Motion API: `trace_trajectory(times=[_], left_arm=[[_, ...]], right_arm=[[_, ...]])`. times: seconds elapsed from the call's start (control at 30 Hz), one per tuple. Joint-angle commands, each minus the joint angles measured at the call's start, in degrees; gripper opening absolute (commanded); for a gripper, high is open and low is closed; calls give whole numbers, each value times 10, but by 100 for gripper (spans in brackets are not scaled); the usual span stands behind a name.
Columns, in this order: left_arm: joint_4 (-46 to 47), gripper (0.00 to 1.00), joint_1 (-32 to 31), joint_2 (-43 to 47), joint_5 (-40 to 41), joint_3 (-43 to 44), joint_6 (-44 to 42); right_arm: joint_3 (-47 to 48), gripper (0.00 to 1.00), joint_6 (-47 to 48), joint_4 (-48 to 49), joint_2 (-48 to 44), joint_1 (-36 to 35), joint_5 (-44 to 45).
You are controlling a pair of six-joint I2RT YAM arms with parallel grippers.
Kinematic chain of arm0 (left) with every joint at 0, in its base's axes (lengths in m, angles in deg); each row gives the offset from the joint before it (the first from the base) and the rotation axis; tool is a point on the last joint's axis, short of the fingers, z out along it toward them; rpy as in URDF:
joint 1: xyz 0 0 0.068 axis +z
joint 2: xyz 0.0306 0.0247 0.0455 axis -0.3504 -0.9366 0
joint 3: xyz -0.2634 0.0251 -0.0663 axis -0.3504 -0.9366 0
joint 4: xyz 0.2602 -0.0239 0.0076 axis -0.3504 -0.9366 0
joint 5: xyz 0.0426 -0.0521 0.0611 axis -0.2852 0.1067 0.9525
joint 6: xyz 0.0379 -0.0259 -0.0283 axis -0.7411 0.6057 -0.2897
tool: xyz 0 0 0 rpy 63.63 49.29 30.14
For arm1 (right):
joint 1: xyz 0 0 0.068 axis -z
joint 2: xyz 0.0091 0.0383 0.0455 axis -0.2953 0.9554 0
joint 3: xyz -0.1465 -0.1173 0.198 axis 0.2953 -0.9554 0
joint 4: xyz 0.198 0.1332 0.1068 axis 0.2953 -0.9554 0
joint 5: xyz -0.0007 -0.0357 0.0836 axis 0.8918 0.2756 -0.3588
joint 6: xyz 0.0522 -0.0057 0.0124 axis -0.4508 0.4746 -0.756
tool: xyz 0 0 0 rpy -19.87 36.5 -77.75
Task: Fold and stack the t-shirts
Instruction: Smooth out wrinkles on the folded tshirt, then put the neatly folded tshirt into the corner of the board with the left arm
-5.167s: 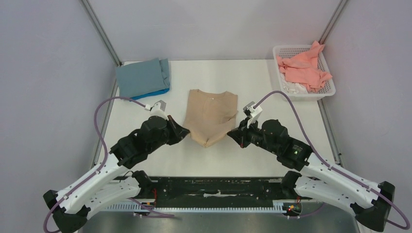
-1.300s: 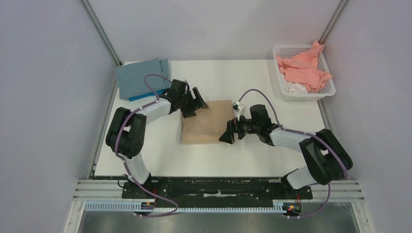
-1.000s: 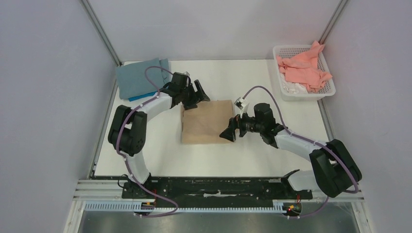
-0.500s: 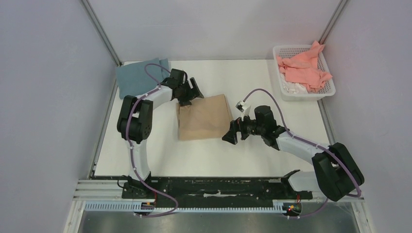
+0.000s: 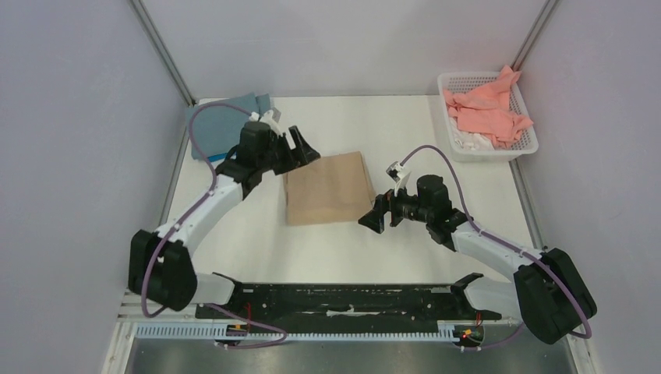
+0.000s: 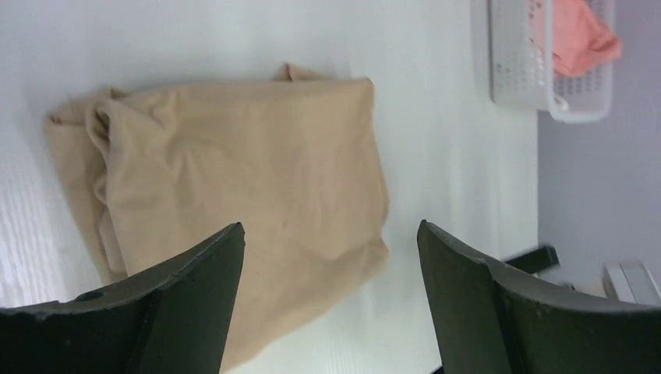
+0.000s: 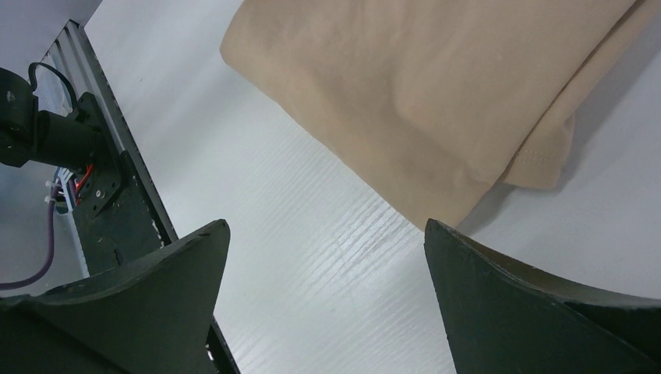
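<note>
Right pincer [image 5: 376,216] sits closest to the arm bases, low over the white counter [image 5: 390,125] with its jaws spread wide and nothing between them. It points at the near right corner of the beige t-shirt [image 5: 326,188] from just beside it, without touching the cloth. The right wrist view shows the same pincer [image 7: 325,234] framing bare counter [image 7: 312,257], with the shirt's [image 7: 436,86] folded corner beyond the fingertips and a stitched hem peeking out from under the top layer. The black base rail [image 7: 117,195] runs along the counter's near edge.

The beige t-shirt lies flat in the middle of the counter, folded into a rough rectangle and turned slightly askew.

At its far left corner the left pincer [image 5: 300,153] is well above the cloth, jaws also wide and holding nothing. From the left wrist this pincer [image 6: 329,230] looks down across the whole shirt [image 6: 234,171], whose one edge is bunched into loose folds while the rest is smooth.

Behind the left arm, in the far left corner, a folded grey-blue t-shirt [image 5: 212,132] lies partly hidden by the arm and its cable.

In the far right corner stands a white lattice basket [image 5: 487,153] with a crumpled salmon pink t-shirt [image 5: 487,109] spilling over its rim; the left wrist view catches both basket [image 6: 522,78] and shirt [image 6: 581,39].
</note>
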Motion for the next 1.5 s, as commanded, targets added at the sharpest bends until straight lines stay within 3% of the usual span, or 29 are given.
trace_trajectory(times=[0.0,0.1,0.23,0.4,0.57,0.73,0.93,1.07,1.23,1.33,1.4,1.47], left_arm=[[70,87,-29,64,-11,-164,51],[116,87,-30,86,11,-244,62],[86,87,-29,61,66,-272,51],[81,87,-28,38,56,-290,56],[62,87,-29,118,48,-285,47],[34,87,-17,165,132,-271,24],[37,87,28,56,132,-206,8],[50,87,50,-63,72,-149,7],[52,87,50,-141,47,-129,8],[83,78,43,-156,18,-150,17],[88,63,28,-168,39,-157,33],[86,56,1,-186,69,-157,43]], right_arm=[[-10,98,-11,30,-15,-1,4],[-15,98,-13,33,-13,-1,1],[-24,98,-11,31,-14,-1,5],[-27,98,-7,19,-23,0,15],[-29,98,1,8,-40,-1,29],[-29,98,-1,-1,-61,0,62],[-28,98,8,-26,-90,0,104],[-24,98,16,-37,-98,0,109],[-22,98,22,-46,-105,0,123],[-22,98,27,-49,-104,0,136],[-22,98,23,-48,-102,0,140],[-22,98,17,-43,-98,0,146]])
